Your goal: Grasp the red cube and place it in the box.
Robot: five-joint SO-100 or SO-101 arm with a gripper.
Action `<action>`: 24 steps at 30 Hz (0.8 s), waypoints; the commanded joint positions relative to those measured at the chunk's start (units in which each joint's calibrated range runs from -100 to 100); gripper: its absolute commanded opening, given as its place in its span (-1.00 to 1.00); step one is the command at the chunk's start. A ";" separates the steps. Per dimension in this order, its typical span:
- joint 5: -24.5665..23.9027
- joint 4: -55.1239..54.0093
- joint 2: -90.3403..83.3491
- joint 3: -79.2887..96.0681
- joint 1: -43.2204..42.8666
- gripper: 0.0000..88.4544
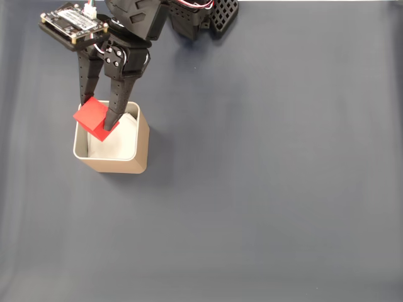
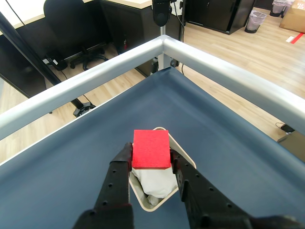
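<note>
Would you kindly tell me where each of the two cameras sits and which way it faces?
Fixed view: sits above, looking straight down on the blue-grey tabletop; the black arm enters from the top edge.
Wrist view: rides on the arm, looking forward and down along the end effector towards the table's metal rail and an office floor beyond.
Shared: both show the end effector shut on the red cube over the open box.

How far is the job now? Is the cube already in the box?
Done: the gripper has grasped the red cube. In hand: it holds the cube over the box, above the opening in the wrist view. Left: open the fingers so that the cube drops inside.
</note>
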 commanded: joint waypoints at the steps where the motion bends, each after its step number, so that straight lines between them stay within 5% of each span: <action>1: 0.24 -1.32 -0.07 -0.59 1.00 -0.92; 9: 0.83 -1.32 -0.50 0.14 1.57 -0.90; 24: 2.15 -1.32 -2.06 2.78 2.21 -0.43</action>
